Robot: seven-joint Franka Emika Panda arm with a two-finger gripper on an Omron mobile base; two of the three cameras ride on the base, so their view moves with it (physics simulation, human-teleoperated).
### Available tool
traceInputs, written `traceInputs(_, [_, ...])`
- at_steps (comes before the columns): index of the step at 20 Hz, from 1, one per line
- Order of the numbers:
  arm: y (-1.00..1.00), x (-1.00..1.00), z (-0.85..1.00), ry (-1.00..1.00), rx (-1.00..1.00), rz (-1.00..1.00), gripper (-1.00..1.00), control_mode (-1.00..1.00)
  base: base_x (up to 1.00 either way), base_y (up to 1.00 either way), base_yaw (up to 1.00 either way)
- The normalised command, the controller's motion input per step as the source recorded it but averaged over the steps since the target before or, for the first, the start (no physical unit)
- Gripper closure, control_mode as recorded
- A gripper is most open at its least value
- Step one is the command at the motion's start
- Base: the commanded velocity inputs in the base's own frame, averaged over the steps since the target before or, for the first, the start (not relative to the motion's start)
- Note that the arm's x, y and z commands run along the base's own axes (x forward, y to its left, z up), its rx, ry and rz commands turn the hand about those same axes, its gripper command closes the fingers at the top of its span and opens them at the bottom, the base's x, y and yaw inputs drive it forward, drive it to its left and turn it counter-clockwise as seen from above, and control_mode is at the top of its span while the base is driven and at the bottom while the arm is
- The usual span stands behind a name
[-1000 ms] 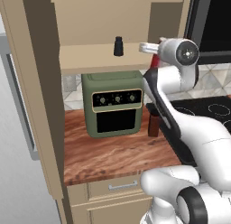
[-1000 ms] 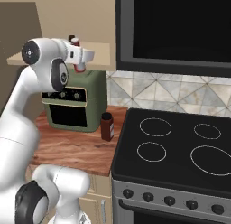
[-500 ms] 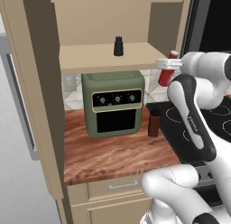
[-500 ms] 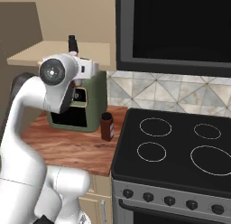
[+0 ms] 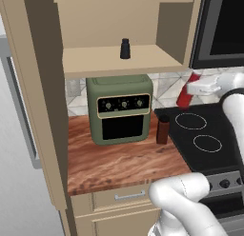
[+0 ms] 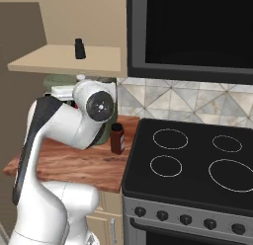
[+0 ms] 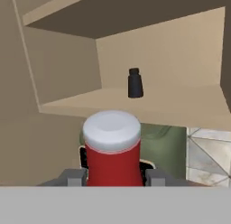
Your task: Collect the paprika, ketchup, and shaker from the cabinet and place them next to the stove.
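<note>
Ketchup (image 7: 112, 148), pinched in the end effector (image 7: 113, 175), tilts, long axis slanting over the stove (image 5: 205, 135).

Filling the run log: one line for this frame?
gripper: shut on ketchup | paprika: on counter beside stove | shaker: on cabinet shelf

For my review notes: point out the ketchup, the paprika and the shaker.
ketchup (image 7: 111, 161), hand view, red body between the fingers.
paprika (image 6: 117, 139), right base view, jar body.
shaker (image 5: 125, 49), left base view, black body.

Both base views look forward and down from either side, sharing the stove (image 5: 202, 135) and cabinet (image 6: 64, 59); the hand view faces the cabinet shelf closely.
</note>
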Motion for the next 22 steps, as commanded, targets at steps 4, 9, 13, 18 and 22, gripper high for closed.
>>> traceInputs(4, [-0.21, -0.23, -0.43, 0.00, 0.00, 0.28, 1.00, -1.00, 0.00, 0.00, 0.00])
traceInputs(9, [-0.10, 0.00, -0.43, -0.01, -0.04, 0.17, 1.00, -1.00, 0.00, 0.00, 0.00])
traceInputs(13, [-0.11, 0.00, -0.44, -0.01, -0.08, 0.11, 1.00, -1.00, 0.00, 0.00, 0.00])
traceInputs(18, [-0.04, -0.05, -0.53, 0.02, -0.06, 0.10, 1.00, -1.00, 0.00, 0.00, 0.00])
traceInputs(22, [0.00, -0.07, -0.52, 0.02, -0.07, 0.08, 1.00, -1.00, 0.00, 0.00, 0.00])
